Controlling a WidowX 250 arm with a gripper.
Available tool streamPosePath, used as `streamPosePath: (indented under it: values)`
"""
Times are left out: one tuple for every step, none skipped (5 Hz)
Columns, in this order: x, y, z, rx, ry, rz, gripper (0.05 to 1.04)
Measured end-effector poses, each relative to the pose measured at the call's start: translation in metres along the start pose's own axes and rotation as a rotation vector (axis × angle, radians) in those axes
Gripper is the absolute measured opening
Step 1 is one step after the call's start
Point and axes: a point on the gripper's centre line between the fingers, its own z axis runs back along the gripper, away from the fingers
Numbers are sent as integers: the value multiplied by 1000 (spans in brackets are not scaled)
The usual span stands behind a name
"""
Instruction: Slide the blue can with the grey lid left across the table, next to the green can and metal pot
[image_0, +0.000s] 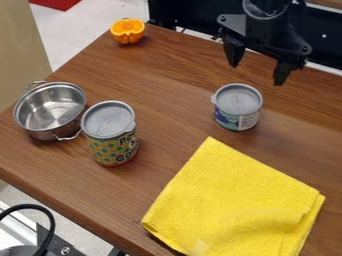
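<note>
The camera view has the gripper (256, 70) hanging over the far side of the wooden table (167, 70), fingers spread apart around nothing, with the short grey-lidded can (238, 106) standing upright just below it. Nearer the camera lies a folded yellow cloth (234, 205); a taller can (110, 133) (also grey-lidded) stands beside a steel pot (50, 111) at the left, and an orange half (127, 31) sits near the far left edge.

Bright, diffuse light across tabletop (174, 65), soft sheen there too; and look, sharp glints inside steel pot (52, 109), small can (238, 107) softly lit, shadows faint, soft-edged.
</note>
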Motion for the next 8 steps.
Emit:
streamPosePath:
  values:
    - [-8,-1,-10,2,40,-14,998]
    - [-4,-9,-19,-40,55,-232,998]
    - [7,-10,-29,-119,47,-423,998]
    - [11,-11,-44,-239,107,-622,998]
    - [12,-12,-51,-364,156,-733,998]
    - [9,-9,-56,-392,153,-799,998]
    - [5,-10,-62,-387,128,-827,998]
    - [-6,-15,-73,-353,112,-872,998]
